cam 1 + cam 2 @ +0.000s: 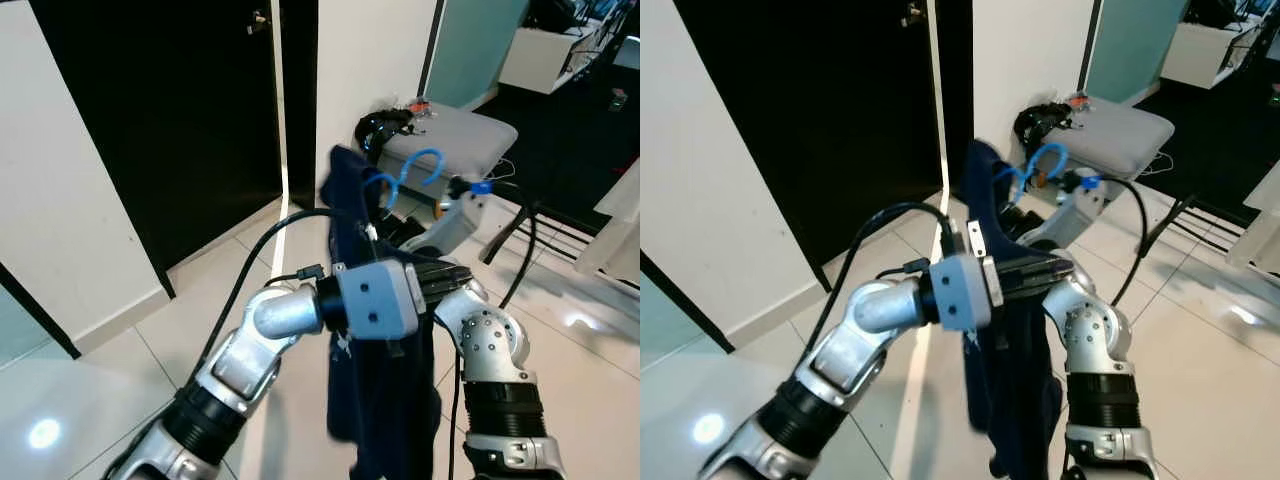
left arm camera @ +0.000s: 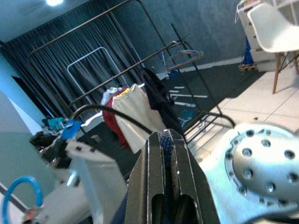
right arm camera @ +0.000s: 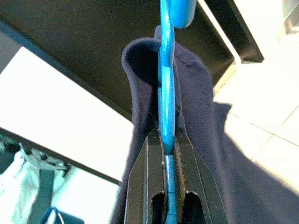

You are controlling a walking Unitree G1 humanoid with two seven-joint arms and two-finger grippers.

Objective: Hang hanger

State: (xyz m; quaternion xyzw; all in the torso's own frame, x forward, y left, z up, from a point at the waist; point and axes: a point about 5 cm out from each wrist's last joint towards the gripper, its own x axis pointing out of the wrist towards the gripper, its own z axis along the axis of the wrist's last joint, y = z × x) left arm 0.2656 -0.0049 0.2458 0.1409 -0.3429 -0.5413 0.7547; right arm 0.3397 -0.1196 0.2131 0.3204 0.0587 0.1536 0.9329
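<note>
Before the black door (image 1: 170,120), the right gripper (image 3: 167,147) pinches the blue hanger (image 3: 166,93) bearing a navy garment (image 1: 385,400). Left gripper (image 2: 166,154) is pressed together on the garment's edge. Open tiled floor (image 1: 90,400) lies beside the door.

2 silver arms (image 1: 270,325) — black cables, perforated round joints.

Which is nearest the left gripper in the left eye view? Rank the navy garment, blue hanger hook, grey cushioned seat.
1. Navy garment: pinched in the left gripper.
2. Blue hanger hook: just above, at the garment's top.
3. Grey cushioned seat: farther back, by the wall.
</note>
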